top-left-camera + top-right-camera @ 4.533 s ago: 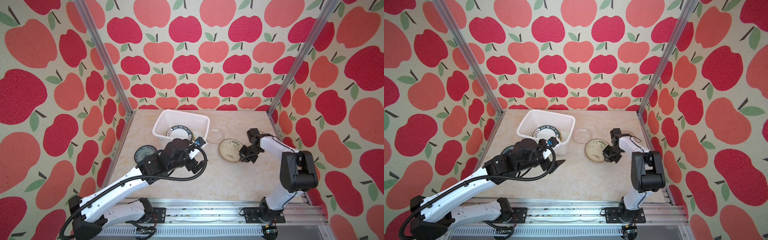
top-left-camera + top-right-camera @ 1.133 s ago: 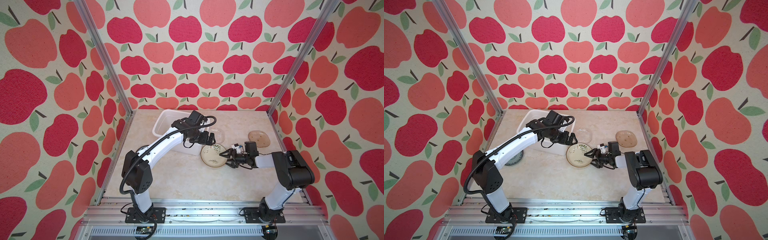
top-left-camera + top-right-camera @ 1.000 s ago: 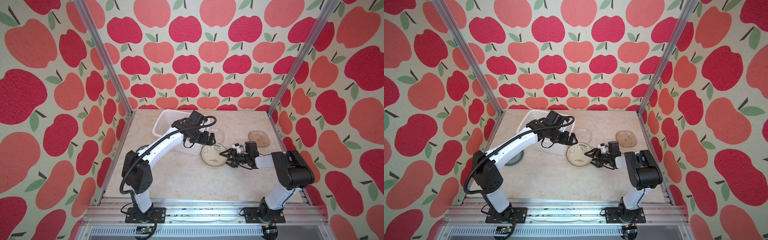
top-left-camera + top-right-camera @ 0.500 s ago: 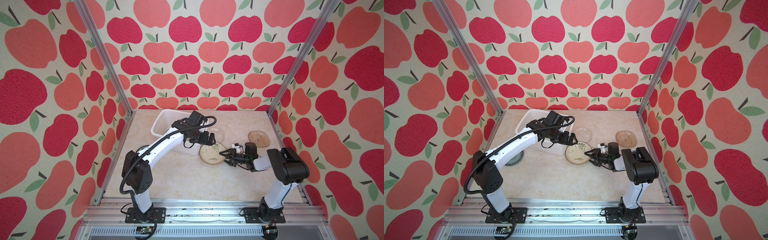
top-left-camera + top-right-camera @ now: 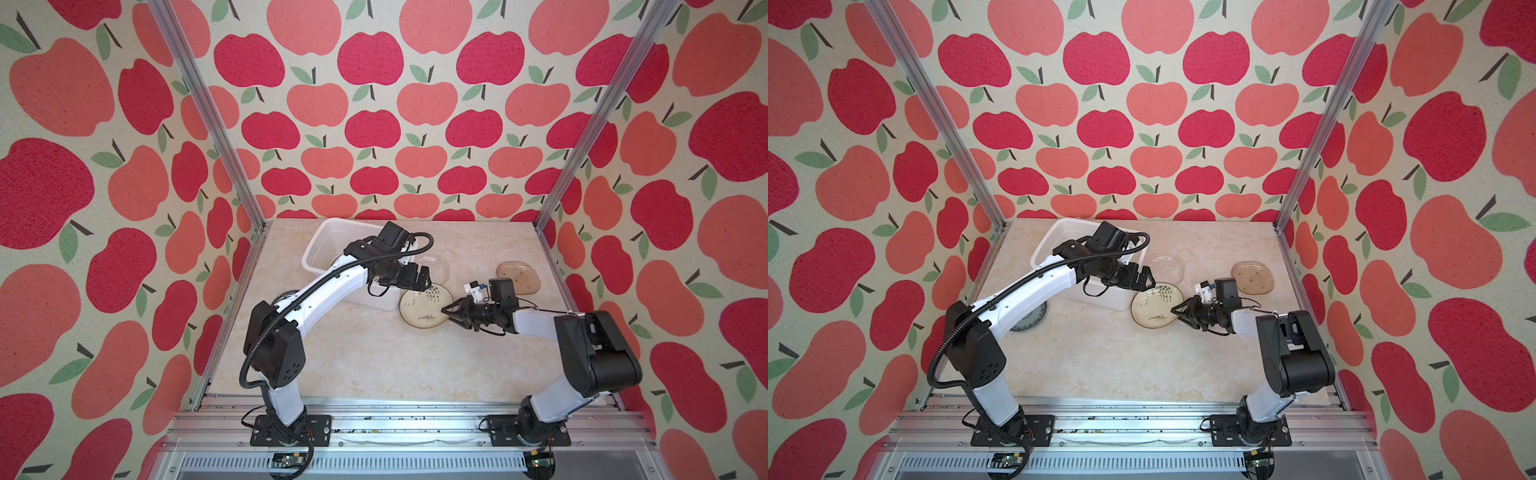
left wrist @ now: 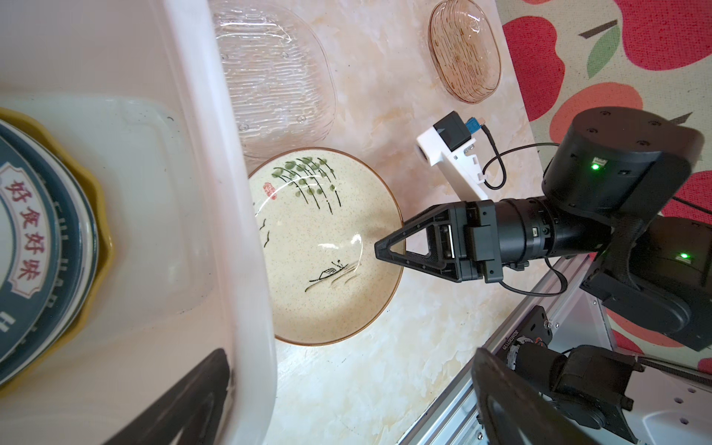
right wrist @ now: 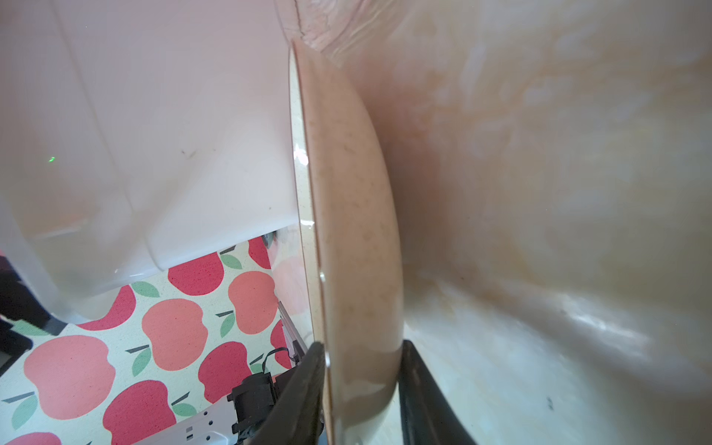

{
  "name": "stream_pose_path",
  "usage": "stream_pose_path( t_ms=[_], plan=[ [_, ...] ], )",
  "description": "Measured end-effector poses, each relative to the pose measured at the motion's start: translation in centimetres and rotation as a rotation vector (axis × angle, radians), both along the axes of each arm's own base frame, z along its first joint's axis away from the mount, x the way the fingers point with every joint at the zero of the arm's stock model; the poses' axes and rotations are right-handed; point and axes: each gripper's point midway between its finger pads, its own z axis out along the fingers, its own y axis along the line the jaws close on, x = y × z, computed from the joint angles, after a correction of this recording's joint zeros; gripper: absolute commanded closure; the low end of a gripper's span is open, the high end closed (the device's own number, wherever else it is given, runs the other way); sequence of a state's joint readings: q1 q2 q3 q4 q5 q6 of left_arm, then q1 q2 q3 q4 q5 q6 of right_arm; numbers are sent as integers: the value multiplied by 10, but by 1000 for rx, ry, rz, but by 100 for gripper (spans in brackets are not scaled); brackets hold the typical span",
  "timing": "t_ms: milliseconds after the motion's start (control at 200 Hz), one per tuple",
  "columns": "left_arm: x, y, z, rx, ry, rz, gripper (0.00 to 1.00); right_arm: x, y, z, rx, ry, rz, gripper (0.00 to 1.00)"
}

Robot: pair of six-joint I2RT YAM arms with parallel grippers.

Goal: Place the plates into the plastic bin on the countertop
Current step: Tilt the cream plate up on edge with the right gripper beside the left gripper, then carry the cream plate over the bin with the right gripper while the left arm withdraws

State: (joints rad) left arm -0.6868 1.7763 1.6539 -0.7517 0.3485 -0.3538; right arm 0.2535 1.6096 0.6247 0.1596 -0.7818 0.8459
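- Since some four seconds back: cream leaf-painted plate (image 5: 424,307) has slid left across the tabletop (image 5: 365,357). It now sits against the near right corner of the plastic bin (image 5: 322,245).
- Same interval: left arm (image 5: 324,291) has swung from the near left up over the bin.
- Over the last second the right jaws have narrowed onto the plate's right rim.
- Right arm (image 5: 536,322) reaches in low from the right. Right wrist view shows the jaws clamped on the plate's rim, one finger (image 7: 300,397) on the upper face and the other under it.
- Whether the gripped edge is off the tabletop: cannot tell.
- Left jaws: spread wide, holding nothing, hanging above the bin's right wall, just beside the plate's far left edge. Both top views agree.
- Bin stands far left of centre. Left wrist view shows a stack of plates (image 6: 38,239) inside, a white one with a dark lettered rim on top and a yellow scalloped plate (image 6: 106,231) beneath.
- Clear glass dish (image 5: 434,266) lies on the tabletop just right of the bin, on the far side of the cream plate, the two rims meeting.
- Brown glass dish (image 5: 517,276) lies far right, well apart from the bin.
- Dark-rimmed plate (image 5: 1030,320) lies on the tabletop left of the bin, half hidden under the left arm.
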Motion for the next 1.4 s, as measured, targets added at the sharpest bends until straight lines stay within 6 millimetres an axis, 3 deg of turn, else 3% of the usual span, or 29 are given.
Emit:
stream_pose_path(
  t_ms=[155,410,760,1146,1396],
  plan=[
    [0,0,0,0,-2,0,1,-5,-2,-6,-41,22,13,66],
    [0,1,0,-1,-8,2,1,2,-2,-3,-72,0,16,64],
    [0,1,0,-1,-8,2,1,7,3,-14,-77,19,30,62],
    [0,0,-1,-4,-11,2,1,15,1,-21,-147,48,25,80],
    [0,1,-1,-8,-15,1,1,9,-3,-29,-206,68,31,88]
  ],
)
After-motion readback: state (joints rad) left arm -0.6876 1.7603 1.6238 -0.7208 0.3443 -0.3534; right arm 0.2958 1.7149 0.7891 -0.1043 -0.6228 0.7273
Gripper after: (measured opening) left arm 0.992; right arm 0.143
